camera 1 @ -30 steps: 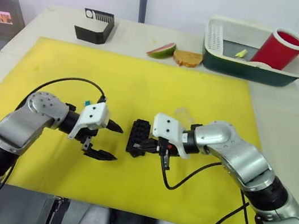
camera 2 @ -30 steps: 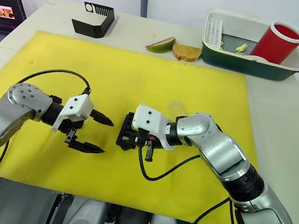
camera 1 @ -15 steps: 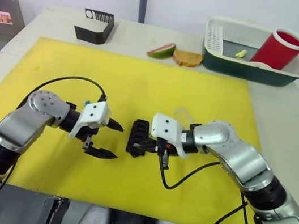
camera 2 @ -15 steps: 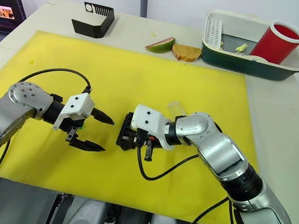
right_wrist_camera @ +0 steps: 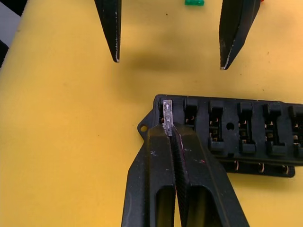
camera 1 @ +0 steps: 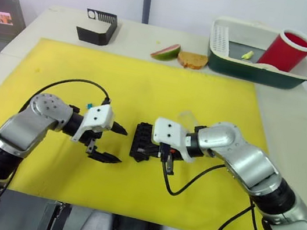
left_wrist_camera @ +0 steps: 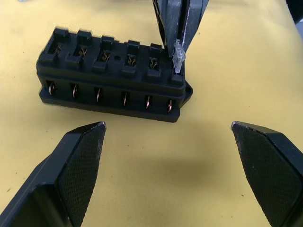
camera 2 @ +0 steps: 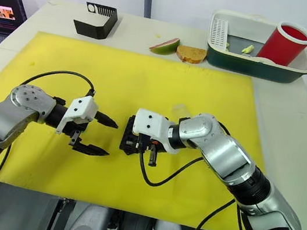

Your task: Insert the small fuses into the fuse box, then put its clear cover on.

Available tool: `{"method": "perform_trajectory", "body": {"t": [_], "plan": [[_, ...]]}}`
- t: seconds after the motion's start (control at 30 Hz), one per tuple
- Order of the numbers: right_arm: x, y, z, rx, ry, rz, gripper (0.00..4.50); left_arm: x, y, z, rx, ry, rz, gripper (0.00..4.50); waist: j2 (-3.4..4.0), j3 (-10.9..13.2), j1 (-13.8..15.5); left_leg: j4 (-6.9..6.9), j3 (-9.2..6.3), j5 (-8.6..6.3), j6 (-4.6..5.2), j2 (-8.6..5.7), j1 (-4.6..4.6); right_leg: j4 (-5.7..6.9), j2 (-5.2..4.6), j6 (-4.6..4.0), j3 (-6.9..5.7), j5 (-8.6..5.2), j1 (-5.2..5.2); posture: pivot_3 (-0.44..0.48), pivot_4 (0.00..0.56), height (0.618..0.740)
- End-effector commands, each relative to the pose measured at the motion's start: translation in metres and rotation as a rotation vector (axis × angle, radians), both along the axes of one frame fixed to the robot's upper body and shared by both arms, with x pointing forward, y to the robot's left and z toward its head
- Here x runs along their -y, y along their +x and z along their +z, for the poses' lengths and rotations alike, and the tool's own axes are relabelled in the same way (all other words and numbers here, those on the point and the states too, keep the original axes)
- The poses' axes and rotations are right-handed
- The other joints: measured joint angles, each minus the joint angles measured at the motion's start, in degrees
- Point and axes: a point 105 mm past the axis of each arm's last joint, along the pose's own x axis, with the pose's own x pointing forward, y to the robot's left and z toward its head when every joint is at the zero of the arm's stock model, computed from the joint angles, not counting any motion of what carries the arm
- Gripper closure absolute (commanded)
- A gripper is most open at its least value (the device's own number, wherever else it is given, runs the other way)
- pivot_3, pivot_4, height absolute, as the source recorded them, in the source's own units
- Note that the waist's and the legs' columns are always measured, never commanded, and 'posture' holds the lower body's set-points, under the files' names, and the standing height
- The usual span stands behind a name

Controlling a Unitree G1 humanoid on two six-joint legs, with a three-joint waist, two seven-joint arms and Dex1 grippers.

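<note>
Our right claw (right_wrist_camera: 168,127) pinches a clear fuse (left_wrist_camera: 178,56) at the fuse box's (left_wrist_camera: 113,80) end slot; our left claw (camera 1: 109,142) gapes alongside.

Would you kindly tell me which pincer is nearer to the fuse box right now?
The right pincer: it holds a clear fuse at the end slot of the fuse box. The left pincer hangs open beside the box, apart from it.
</note>
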Motion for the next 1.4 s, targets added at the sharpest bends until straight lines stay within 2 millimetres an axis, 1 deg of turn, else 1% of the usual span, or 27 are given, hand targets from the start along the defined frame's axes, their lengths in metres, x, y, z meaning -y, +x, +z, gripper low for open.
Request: {"method": "perform_trajectory", "body": {"t": [0.03, 0.33, 0.67, 0.9, 1.03, 1.23, 1.4], "plan": [[-0.003, -0.001, 0.011, 0.045, -0.007, 0.010, 4.50, 0.005, 0.001, 0.008, 0.036, -0.011, -0.021, 0.04, 0.00, 0.0, 0.0, 0.00, 0.00, 0.00, 0.00, 0.00, 0.00, 0.00, 0.00, 0.00, 0.00, 0.00, 0.00, 0.000, 0.150, 0.740], [-0.007, 0.002, 0.009, 0.032, -0.023, -0.025, 4.50, 0.005, 0.001, 0.006, 0.037, -0.013, -0.019, 0.04, 0.00, 0.0, 0.0, 0.01, 0.00, 0.00, 0.00, 0.00, 0.00, 0.00, 0.00, 0.00, 0.00, 0.00, 0.00, 0.000, 0.150, 0.740], [-0.003, 0.007, 0.005, 0.066, -0.069, -0.035, 4.50, 0.007, -0.002, 0.004, 0.038, -0.018, -0.015, 0.04, 0.00, 0.0, 0.0, 0.01, -0.01, 0.00, 0.00, 0.00, 0.00, 0.02, 0.00, 0.00, 0.00, 0.00, 0.00, 0.000, 0.150, 0.740], [-0.005, 0.004, 0.020, 0.067, -0.030, -0.010, 4.50, 0.008, -0.004, 0.004, 0.039, -0.019, -0.017, 0.04, 0.00, 0.0, 0.0, 0.02, -0.01, 0.00, 0.00, 0.00, 0.01, 0.02, 0.00, 0.00, 0.00, 0.00, 0.00, 0.000, 0.150, 0.740], [-0.005, 0.005, 0.022, 0.077, -0.025, -0.016, 4.50, 0.007, -0.004, 0.003, 0.041, -0.018, -0.018, 0.04, 0.00, 0.0, 0.0, 0.02, -0.01, 0.00, 0.00, 0.00, 0.00, 0.02, 0.00, 0.00, 0.00, 0.00, 0.00, 0.000, 0.150, 0.740], [-0.006, 0.006, 0.020, 0.072, -0.032, -0.026, 4.50, 0.007, -0.003, 0.004, 0.045, -0.018, -0.018, 0.04, 0.00, 0.0, 0.0, 0.01, -0.01, 0.00, 0.00, 0.00, 0.00, 0.01, 0.00, 0.00, 0.00, 0.00, 0.00, 0.000, 0.150, 0.740], [-0.004, 0.003, 0.014, 0.046, -0.047, -0.021, 4.50, 0.008, -0.002, 0.004, 0.047, -0.018, -0.020, 0.04, 0.00, 0.0, 0.0, 0.01, -0.01, 0.00, 0.00, 0.00, 0.00, 0.02, 0.00, 0.00, 0.00, 0.00, 0.00, 0.000, 0.150, 0.740]]}}
